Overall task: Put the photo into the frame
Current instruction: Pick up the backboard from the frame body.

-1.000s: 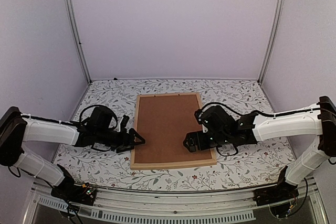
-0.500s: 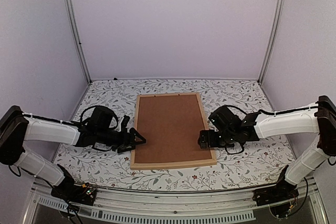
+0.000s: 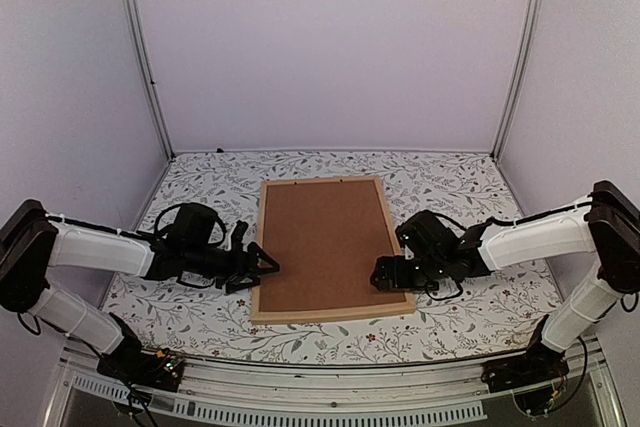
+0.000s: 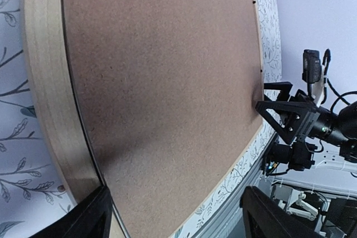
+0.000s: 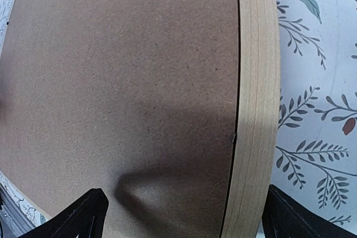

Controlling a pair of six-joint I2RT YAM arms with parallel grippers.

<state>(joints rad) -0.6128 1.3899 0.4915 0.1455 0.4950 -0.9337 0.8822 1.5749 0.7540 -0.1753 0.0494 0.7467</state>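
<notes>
- Since a second ago the right end effector has come down and shifted a little to the right. In the top view it now sits at the right bar of the frame, near the near right corner.
- Over the same second the left end effector has hardly shifted (it lies at the frame's left bar, near the near left corner). The frame and board lie where they lay.
- Top view: the frame lies flat in the middle of the floral counter, its long sides running away from the arm bases. Thin light-wood bars surround the plain brown board, which faces up and fills the opening.
- Left wrist view: the two black fingers stand far apart at the bottom edge, jaws wide and holding nothing. The pale wooden bar runs down the left side and the speckled brown board fills most of the picture. The other arm's end effector shows at the board's far edge.
- Right wrist view: the fingers are again spread wide and straddle the frame's bar, one over the board and the other over the counter. Whether they touch the wood I cannot tell. The bar's side shows fine layered lines, and a soft shadow falls on the board.
</notes>
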